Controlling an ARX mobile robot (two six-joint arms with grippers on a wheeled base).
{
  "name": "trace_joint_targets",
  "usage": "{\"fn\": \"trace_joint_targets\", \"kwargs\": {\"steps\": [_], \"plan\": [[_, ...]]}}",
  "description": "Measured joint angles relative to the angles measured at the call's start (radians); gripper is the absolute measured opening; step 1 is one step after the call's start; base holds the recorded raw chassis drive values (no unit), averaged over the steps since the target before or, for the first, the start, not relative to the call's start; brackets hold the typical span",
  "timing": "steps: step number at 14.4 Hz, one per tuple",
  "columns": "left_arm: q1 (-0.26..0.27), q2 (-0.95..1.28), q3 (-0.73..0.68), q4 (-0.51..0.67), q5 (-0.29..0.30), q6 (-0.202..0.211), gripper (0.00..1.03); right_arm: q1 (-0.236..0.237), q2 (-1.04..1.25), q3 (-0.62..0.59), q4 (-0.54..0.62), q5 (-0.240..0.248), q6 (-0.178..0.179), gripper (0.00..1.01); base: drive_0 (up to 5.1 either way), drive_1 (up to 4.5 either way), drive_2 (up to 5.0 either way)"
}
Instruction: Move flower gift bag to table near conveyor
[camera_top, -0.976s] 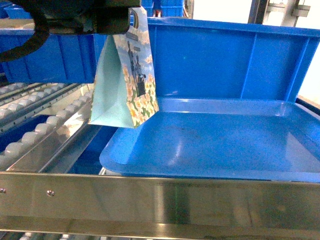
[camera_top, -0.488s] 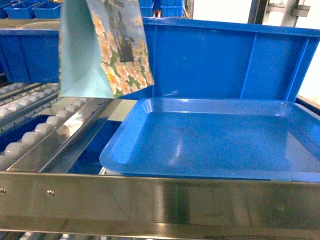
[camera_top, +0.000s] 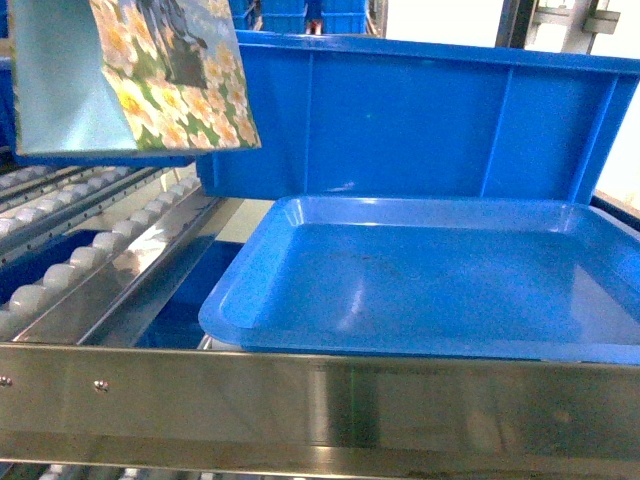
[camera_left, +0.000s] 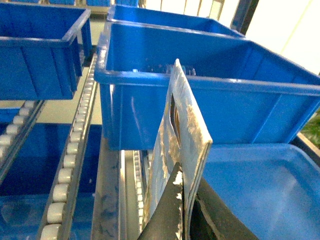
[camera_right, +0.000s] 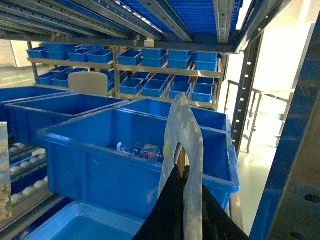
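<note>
Above the conveyor's (camera_top: 95, 250) roller tracks, at the far left corner of the head view, the flower gift bag (camera_top: 150, 75) hangs in the air — clear of the blue tray (camera_top: 420, 290) and of the deep blue bin (camera_top: 420, 120) behind it. The left gripper (camera_left: 182, 200) has its fingers clamped on the bag's upper edge. The right gripper (camera_right: 182, 187) is closed on a separate white bag handle (camera_right: 182, 135). The table shows in no view. The risk, as I judge it, is the thin paper edge slipping or tearing in the pinch as the bag swings during the carry — or the bag's bottom catching the bin's rim or the steel frame (camera_top: 320, 395).
</note>
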Motion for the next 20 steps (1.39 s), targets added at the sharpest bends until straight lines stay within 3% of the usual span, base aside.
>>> {"fn": "trace_joint_targets", "kwargs": {"steps": [3, 4, 5, 13, 20], "plan": [[0.042, -0.064, -0.008, -0.024, 0.027, 0.006, 0.02, 0.0, 0.0, 0.0, 0.001, 0.0, 0.0, 0.02, 0.0, 0.0, 0.0], [0.149, -0.122, -0.046, -0.058, 0.108, 0.013, 0.02, 0.0, 0.0, 0.0, 0.0, 0.0, 0.0, 0.02, 0.0, 0.0, 0.0], [0.174, -0.177, -0.065, -0.071, 0.122, 0.03, 0.02, 0.0, 0.0, 0.0, 0.001, 0.0, 0.0, 0.02, 0.0, 0.0, 0.0], [0.173, -0.168, -0.069, -0.074, 0.124, 0.034, 0.02, 0.0, 0.006, -0.001, -0.003, 0.0, 0.0, 0.02, -0.9, -3.35, 4.5], [0.172, -0.172, -0.069, -0.072, 0.131, 0.034, 0.02, -0.001, 0.002, -0.001, 0.0, 0.0, 0.0, 0.02, -4.0, -0.21, 4.5]]}}
